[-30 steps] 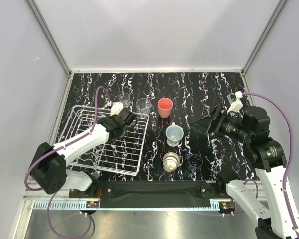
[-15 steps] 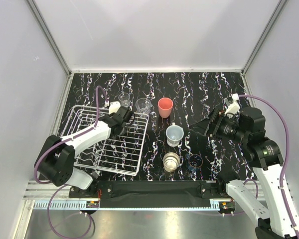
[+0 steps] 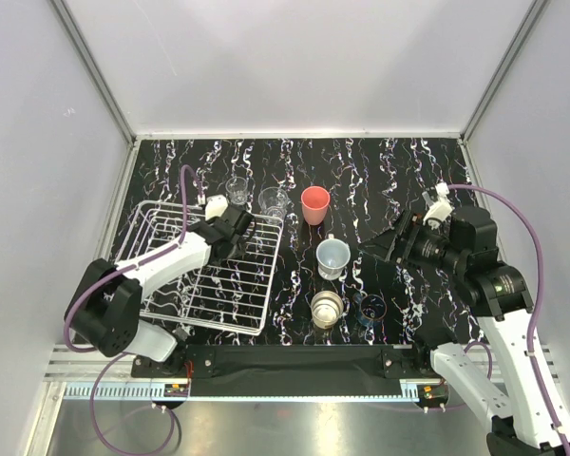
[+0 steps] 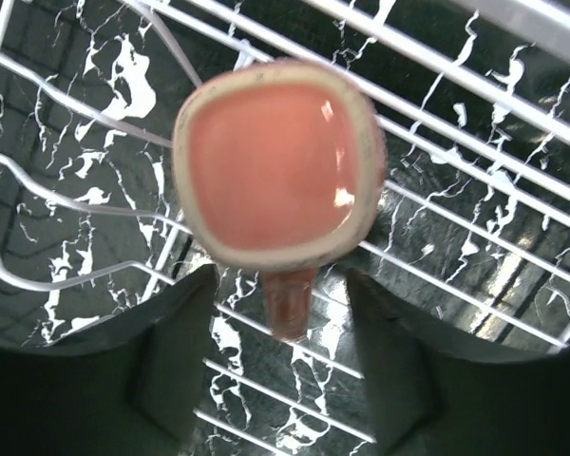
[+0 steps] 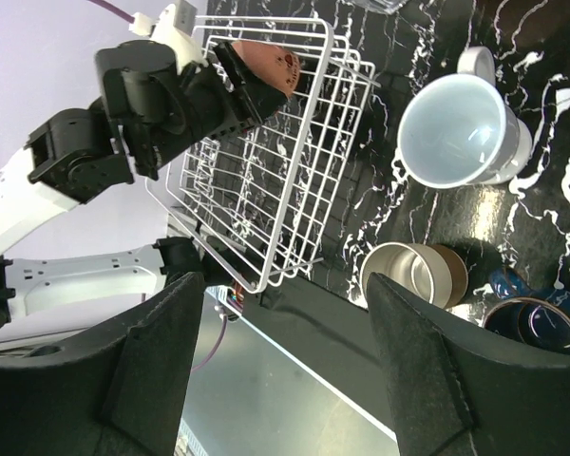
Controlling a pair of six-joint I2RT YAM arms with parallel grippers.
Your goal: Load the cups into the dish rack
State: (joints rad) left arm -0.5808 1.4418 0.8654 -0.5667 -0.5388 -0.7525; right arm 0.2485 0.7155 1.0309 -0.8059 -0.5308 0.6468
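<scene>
One cup, the salmon mug, is at the dish rack. It is over the white wires near the far right corner of the rack, right in front of my left tool. Its handle pokes back between my two fingers. The fingers are spread wide and do not touch the handle, so my left tool is open. I cannot tell if the mug sits on the wires or hangs just over them. Six more stand on the black counter. The two clear glasses are just past the far edge of the rack. The coral-red tumbler is next to them on the right, open side up. The pale blue-white mug is closer to me, just right of the rack, and I can see its pale inside. The beige cup and the dark blue cup are side by side near the front edge. My right tool is up over the right side of the counter. Its fingers are far apart and it grips no cup.
</scene>
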